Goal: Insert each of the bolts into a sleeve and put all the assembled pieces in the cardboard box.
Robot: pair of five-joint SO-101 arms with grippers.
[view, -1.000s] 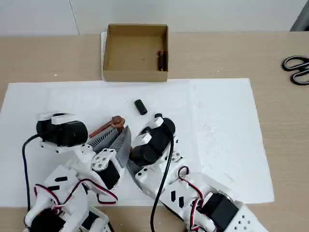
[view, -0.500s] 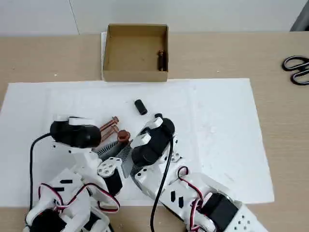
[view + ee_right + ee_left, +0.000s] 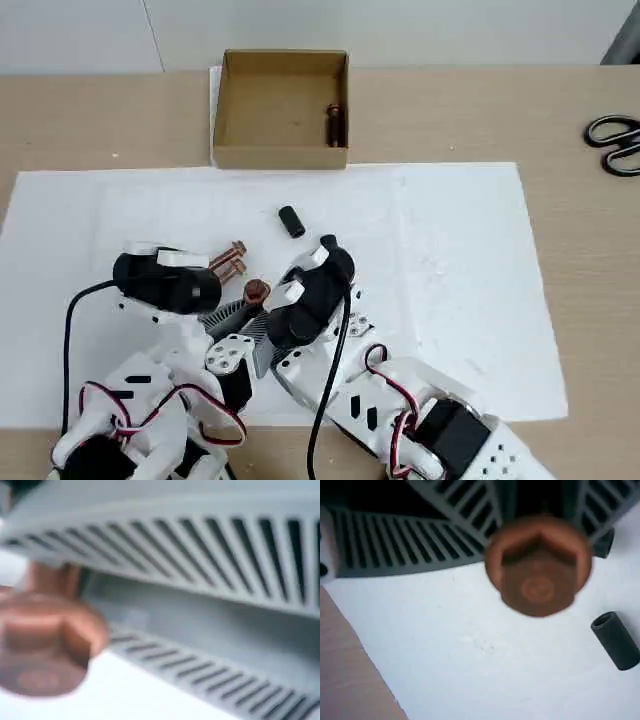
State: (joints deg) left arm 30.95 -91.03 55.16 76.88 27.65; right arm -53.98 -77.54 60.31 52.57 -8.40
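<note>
My left gripper (image 3: 248,303) is shut on a copper bolt (image 3: 256,291), whose hex head (image 3: 538,575) faces the left wrist camera from between ribbed grey fingers (image 3: 410,545). My right gripper (image 3: 270,322) sits right beside it, and the same bolt head (image 3: 45,642) shows close up in the right wrist view. Two more copper bolts (image 3: 228,262) lie on the white paper. A black sleeve (image 3: 291,221) lies loose on the paper, also seen as the sleeve (image 3: 616,640). The cardboard box (image 3: 232,110) at the back holds one assembled piece (image 3: 335,123).
White paper (image 3: 450,270) covers the middle of the wooden table. Scissors (image 3: 615,143) lie at the far right edge. Both arms crowd the near side; the paper's far right part is bare.
The left arm has swung right and turned the held bolt, so its head now sits lower, next to the right gripper. Two bolts behind it have come into sight.
</note>
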